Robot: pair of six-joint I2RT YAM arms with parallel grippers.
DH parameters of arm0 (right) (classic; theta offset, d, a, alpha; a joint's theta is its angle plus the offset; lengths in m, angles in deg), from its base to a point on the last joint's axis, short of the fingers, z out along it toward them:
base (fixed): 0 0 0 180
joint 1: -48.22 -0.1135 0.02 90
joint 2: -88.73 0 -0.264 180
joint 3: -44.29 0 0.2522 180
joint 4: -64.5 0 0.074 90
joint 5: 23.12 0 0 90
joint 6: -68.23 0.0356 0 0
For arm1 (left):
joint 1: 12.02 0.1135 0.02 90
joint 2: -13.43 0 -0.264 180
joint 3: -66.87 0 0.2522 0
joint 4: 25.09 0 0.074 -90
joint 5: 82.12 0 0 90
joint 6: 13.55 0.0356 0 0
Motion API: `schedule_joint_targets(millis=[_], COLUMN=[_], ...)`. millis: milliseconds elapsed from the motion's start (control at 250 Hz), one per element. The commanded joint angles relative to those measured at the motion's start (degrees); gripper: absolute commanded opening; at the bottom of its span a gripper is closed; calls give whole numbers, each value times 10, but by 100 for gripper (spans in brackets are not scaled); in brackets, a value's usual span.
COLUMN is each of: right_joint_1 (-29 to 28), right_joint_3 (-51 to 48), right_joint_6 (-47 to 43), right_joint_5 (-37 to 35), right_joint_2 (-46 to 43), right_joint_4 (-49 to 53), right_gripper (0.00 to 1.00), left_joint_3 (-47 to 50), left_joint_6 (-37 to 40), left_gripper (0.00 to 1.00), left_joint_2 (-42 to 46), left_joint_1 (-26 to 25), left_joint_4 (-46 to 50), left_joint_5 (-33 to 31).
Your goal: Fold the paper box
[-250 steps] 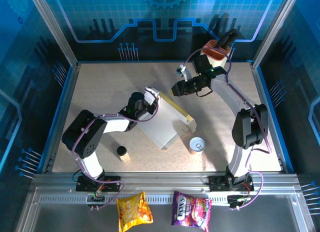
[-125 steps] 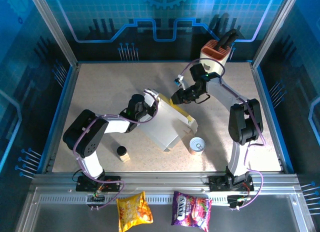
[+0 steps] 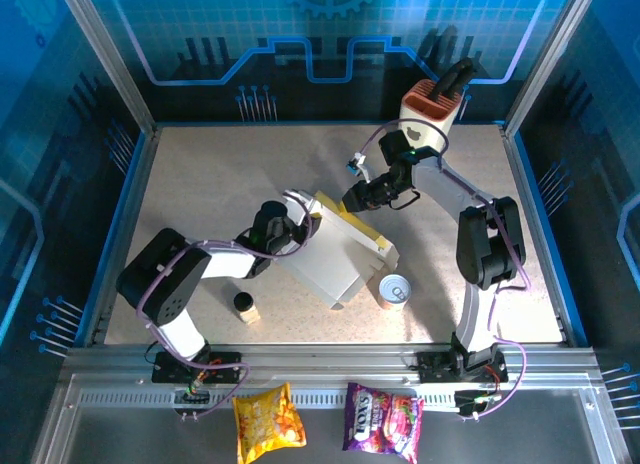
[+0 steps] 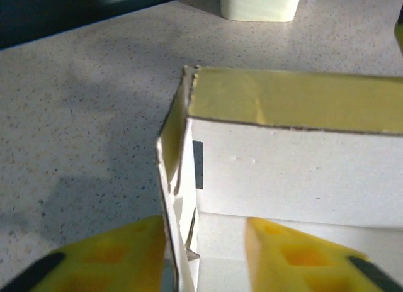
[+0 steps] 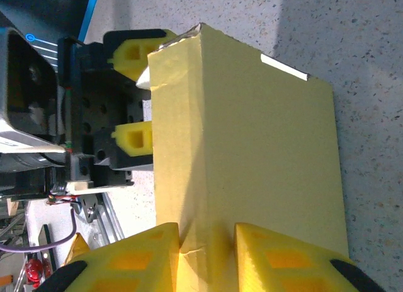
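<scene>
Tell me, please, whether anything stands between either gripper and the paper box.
Nothing visible does. The left gripper straddles a white wall of the paper box, and the right gripper flanks its yellow edge; no other object lies between.

Overhead, two wrist close-ups; paper box (image 3: 335, 259) shared

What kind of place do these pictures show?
Probably a robot test cell: a table fenced by aluminium rails, blue printed wall panels, left arm and right arm bolted at its edge.
</scene>
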Motion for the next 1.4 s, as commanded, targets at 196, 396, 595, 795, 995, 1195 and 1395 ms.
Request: schedule_joint_targets(millis=[196,396,595,795,995,1195,1395], right_joint_1=[-4,-4,-4,-4,-4,-3,-2], right_joint_3=[8,10,13,14,17,19,23], right_joint_6=[-21,-23,-20,-20,-19,-21,-21], right_joint_5=[11,10,8,9,9,17,33], right_joint_2=[22,23,26,26,29,33,40], right_joint_4=[23,26,25,25,25,26,27], right_gripper=[30,30,30,31,31,31,31], left_joint_3=[50,70,-7,-20,4,12,-4], left_joint_6=[14,-38,-110,-106,-108,-105,-91], left_gripper=[59,66,67,65,64,64,61], left_joint_2=[84,142,126,70,2,-50,-94], left_joint_1=[20,68,113,115,113,111,111], left_joint_4=[-9,16,168,112,-4,-85,-103], left_joint_5=[51,62,2,72,130,194,269])
